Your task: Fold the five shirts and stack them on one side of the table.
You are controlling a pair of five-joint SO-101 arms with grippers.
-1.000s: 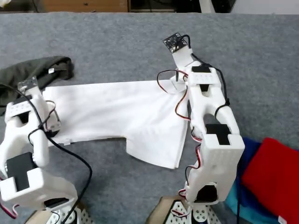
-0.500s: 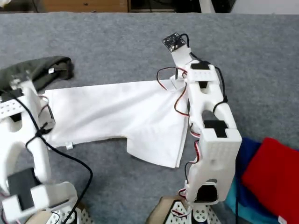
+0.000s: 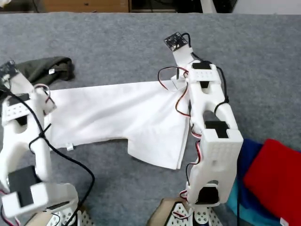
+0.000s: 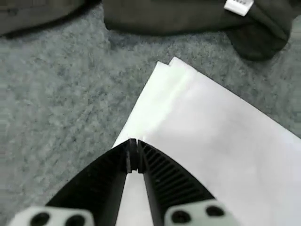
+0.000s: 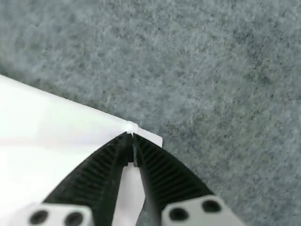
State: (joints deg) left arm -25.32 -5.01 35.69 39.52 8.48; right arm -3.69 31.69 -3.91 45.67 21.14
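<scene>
The white shirt is lying across the middle of the grey bench, mostly flat, with its long edge running side to side and one sleeve part hanging toward the near edge. In the left wrist view the end of the shirt is showing two layers, one edge just beside the other.

The left pincer is moving over the left end of the white shirt, its tips pressed together and holding nothing. The right pincer is sitting at the shirt's far right corner, its tips likewise pressed together on the cloth, with a small bit of the corner poking out past them onto the bench. In the high view the right arm is reaching over the shirt's right edge, and the left arm is standing along the left side of the bench.

A dark olive shirt is lying bunched just beyond the left end of the white shirt, near it but apart, with a small white label showing on it. At the near right corner, a red shirt is lying on top of a blue shirt, with teal cloth showing beneath them, well apart from the white shirt.
</scene>
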